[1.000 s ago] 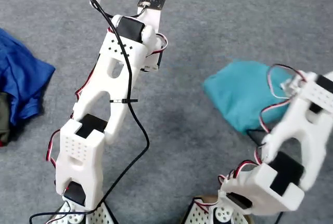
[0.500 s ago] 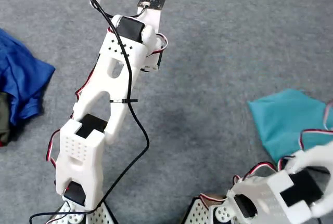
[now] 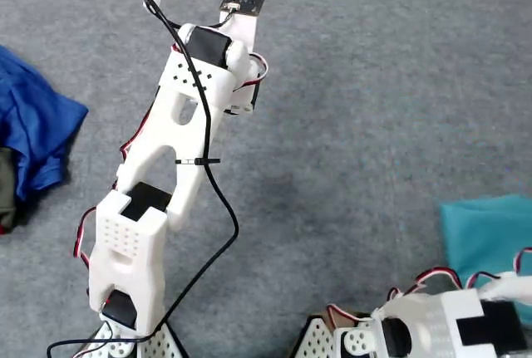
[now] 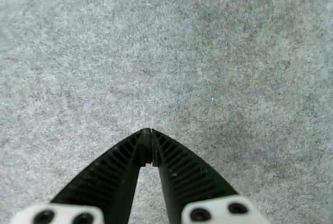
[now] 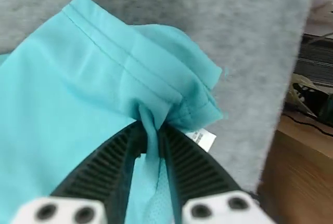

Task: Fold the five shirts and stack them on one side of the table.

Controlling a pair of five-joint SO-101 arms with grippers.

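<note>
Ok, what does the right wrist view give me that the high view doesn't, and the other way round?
Right wrist view: the right gripper shut on a pinch of the teal shirt by its hem, a white label beside it. High view: the blue shirt bunched at the left edge and the left arm stretched toward the far side. Both: the teal shirt on the grey table.

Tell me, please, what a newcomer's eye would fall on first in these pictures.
The bright teal shirt at the right edge of the grey table stands out, with a fold of it pinched in the right pincer. Next comes the white left arm, stretched far across the table, its left pincer shut over bare surface. A rumpled blue shirt lies at the left edge.
</note>
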